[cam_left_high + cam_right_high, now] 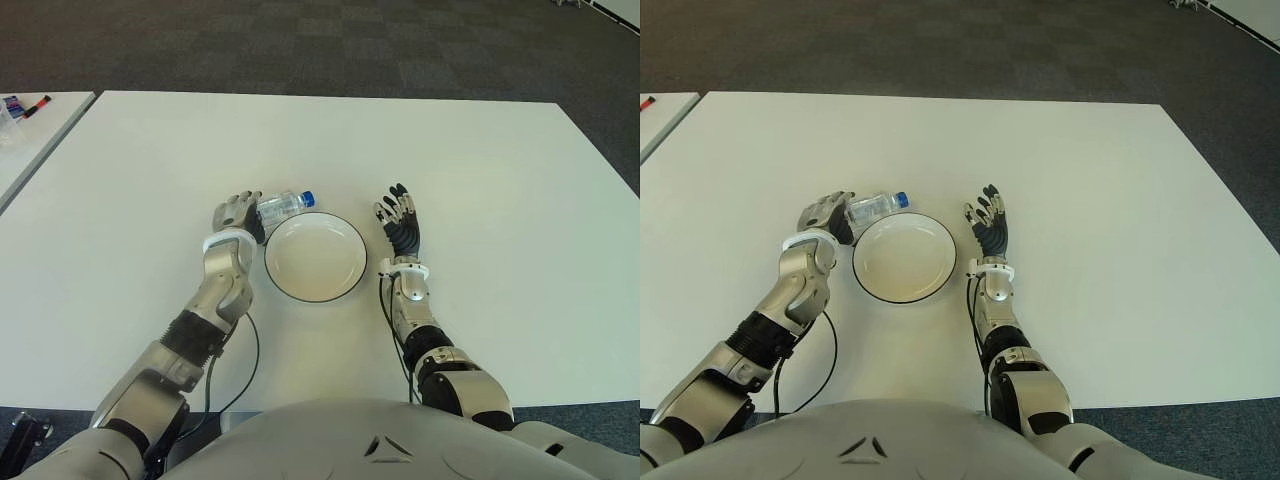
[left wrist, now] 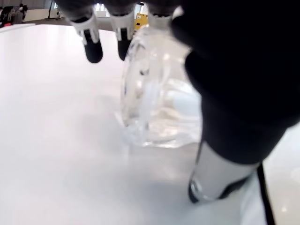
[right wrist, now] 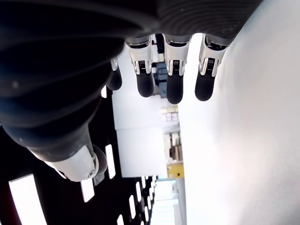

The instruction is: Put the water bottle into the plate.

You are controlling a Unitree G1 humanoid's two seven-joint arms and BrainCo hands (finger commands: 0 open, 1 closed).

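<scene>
1. Eye views: white desk [image 1: 470, 150] with a white, dark-rimmed plate [image 1: 315, 257] sitting nearer the robot's edge than the far edge, roughly midway between the left and right edges. Nothing lies in the plate.
2. Eye views: the water bottle [image 1: 283, 205], clear with a blue cap [image 1: 308, 198], lies on its side on the desk just beyond the plate's far-left rim, cap pointing toward the right edge. It is outside the plate.
3. Eye views: the left hand [image 1: 236, 215] is at the bottle's base end, just left of the plate, fingers spread open. The right hand [image 1: 399, 220] shows just right of the plate, fingers stretched out toward the far edge, holding nothing; it does not touch the desk.
4. Eye views: a second white table [image 1: 30, 140] stands beside the desk's left edge, with a red-capped marker [image 1: 38, 105] on it. Dark carpet [image 1: 330, 45] lies beyond the far edge.
5. Left wrist view: the bottle [image 2: 154, 98] rests on the desk between the thumb [image 2: 225, 140] on one side and the dark fingertips [image 2: 93, 50] stretched out nearly straight on the other. The hand is open around it; a firm grip cannot be confirmed.
6. Right wrist view: the right hand's fingers [image 3: 173, 79] hang straight and apart from the thumb [image 3: 75, 159], with nothing between them, close to the desk surface [image 3: 253, 154].
</scene>
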